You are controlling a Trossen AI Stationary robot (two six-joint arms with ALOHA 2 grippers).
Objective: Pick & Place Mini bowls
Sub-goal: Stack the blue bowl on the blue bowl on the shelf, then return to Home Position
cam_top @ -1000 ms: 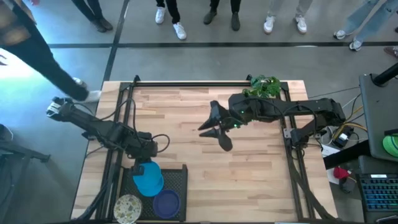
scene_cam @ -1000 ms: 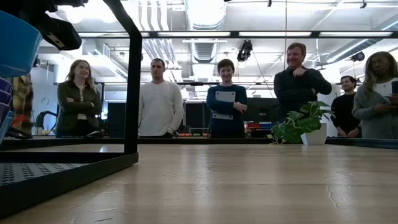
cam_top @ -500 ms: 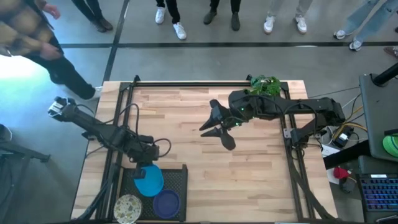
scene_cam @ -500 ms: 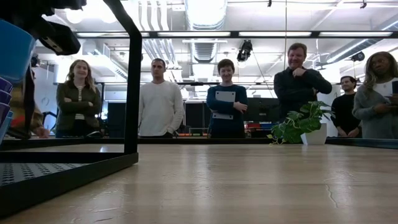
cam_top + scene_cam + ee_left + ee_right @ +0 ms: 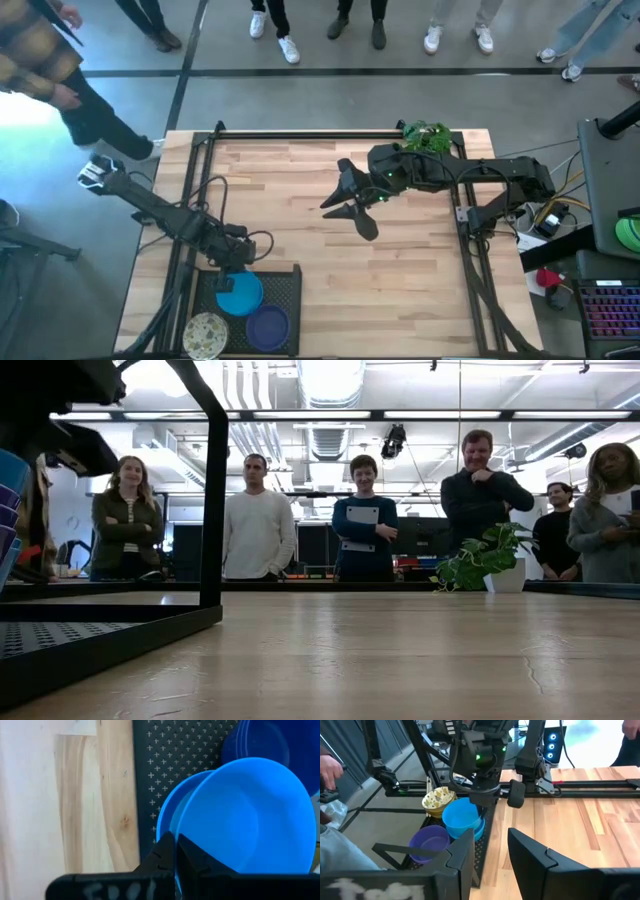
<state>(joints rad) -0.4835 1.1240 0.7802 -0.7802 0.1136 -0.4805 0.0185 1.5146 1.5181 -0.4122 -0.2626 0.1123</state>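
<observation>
The wooden table (image 5: 300,200) bears a black perforated tray (image 5: 285,283); a potted plant (image 5: 425,137).

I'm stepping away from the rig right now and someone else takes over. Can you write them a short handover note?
Left gripper: shut on the rim of a blue bowl, held tilted above the blue stack on the black perforated tray at the table's near left.
Right gripper: open, empty, hovering over mid-table.
Also on the tray: the purple bowls and the speckled cream bowls.
Done: no bowl lies on the bare wood.
Left: lower the held bowl into the blue stack and let go.
</observation>
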